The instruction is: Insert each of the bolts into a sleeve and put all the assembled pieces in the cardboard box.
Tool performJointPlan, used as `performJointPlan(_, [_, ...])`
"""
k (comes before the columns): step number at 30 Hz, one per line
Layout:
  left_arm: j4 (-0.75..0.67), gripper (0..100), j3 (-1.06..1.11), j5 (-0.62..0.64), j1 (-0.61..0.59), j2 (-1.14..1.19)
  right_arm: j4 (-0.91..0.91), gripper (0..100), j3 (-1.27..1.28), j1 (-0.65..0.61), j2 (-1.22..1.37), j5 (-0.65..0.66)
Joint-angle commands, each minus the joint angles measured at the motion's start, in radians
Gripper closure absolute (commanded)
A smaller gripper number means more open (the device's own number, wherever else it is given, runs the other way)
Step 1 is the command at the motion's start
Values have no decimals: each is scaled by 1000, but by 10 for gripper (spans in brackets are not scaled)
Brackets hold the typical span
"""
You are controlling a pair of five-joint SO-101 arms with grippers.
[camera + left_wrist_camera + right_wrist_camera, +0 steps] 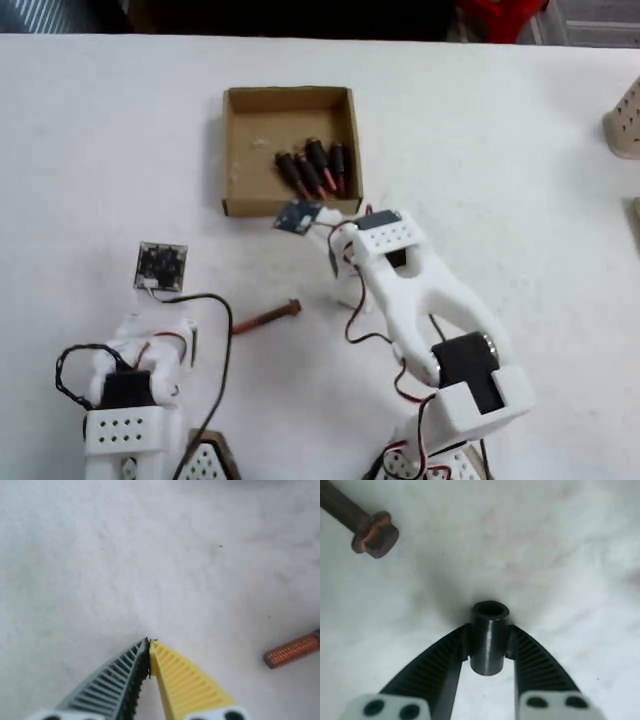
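Right gripper (pixel 489 630): partly closed. You have the sleeve pinched between both fingers, close to the tips.
Sleeve (pixel 490 650): a short black tube, held just above the table. Its open end points out past the fingertips and the bore looks empty.
Left gripper (pixel 149 645): fingers meet tip to tip with nothing between them. It hangs over bare table (pixel 500 150).
Bolt (pixel 265 317): lies flat on the table between your two arms, touched by neither. The head (pixel 370 527) is toward the right gripper, near the sleeve but apart from it. The threaded end (pixel 292 651) is toward the left gripper.
Box (pixel 288 95): open-topped cardboard, beyond the bolt, with its near wall just beside the right wrist.
Assembled pieces (pixel 315 168): about four, though the exact count is hard to make out. They lie side by side inside the box, against the wall on the right arm's side.
Done, as judged: the earlier bolts are sleeved and boxed, and the last sleeve is picked up.
Left, as judged: one bolt and one sleeve remain to be joined, and that piece then goes in the box with the others.
Next move, as judged: you will need the left gripper to open and take the bolt by its shank. Then line the threaded end up with the sleeve's open end.
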Motion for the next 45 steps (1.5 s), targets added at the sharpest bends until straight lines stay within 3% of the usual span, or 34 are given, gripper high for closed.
performJointPlan(1, [0, 976, -26, -6, -8, -5, -5, 978, 11, 12, 5, 14])
performJointPlan(6, [0, 976, -26, -6, -8, -5, 19, 981, 2, 41, -22, -14])
performJointPlan(12, [0, 976, -26, -6, -8, -5, 128, 981, 66, 39, -311, -12])
performJointPlan(21, [0, 976, -26, -6, -8, -5, 87, 982, 273, -111, -777, -124])
performJointPlan(28, [0, 976, -26, -6, -8, -5, -285, 982, 466, -165, -969, -399])
performJointPlan(40, [0, 976, -26, -6, -8, -5, -516, 982, 588, -142, -1015, -417])
performJointPlan(45, [0, 976, -26, -6, -8, -5, -839, 982, 769, -94, -1017, -420])
